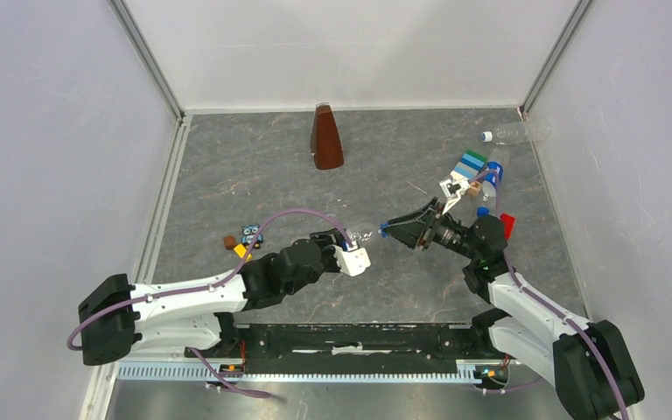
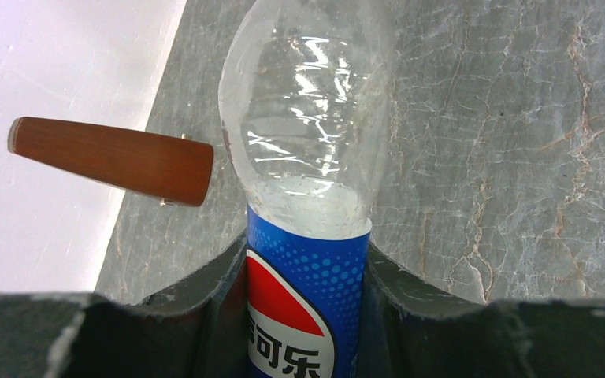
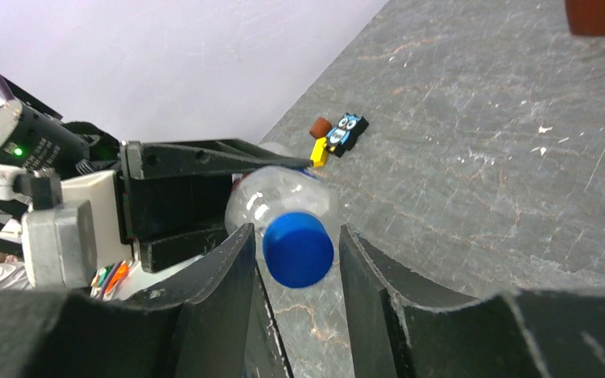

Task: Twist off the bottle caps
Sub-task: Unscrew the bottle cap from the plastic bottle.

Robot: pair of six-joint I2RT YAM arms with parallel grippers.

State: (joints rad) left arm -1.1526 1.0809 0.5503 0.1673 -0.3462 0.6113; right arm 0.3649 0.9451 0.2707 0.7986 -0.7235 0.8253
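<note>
though sideways, bottle (image 2: 299,157) with blue cap (image 3: 298,248)

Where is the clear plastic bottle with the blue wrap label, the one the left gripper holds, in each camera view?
Top external: bottle just below and right of picture centre.
Left wrist: bottle fills the centre, rising from the bottom edge.
Right wrist: bottle centre-left, blue cap facing camera.
Shared landmark: brown pyramid-shaped object.
</note>
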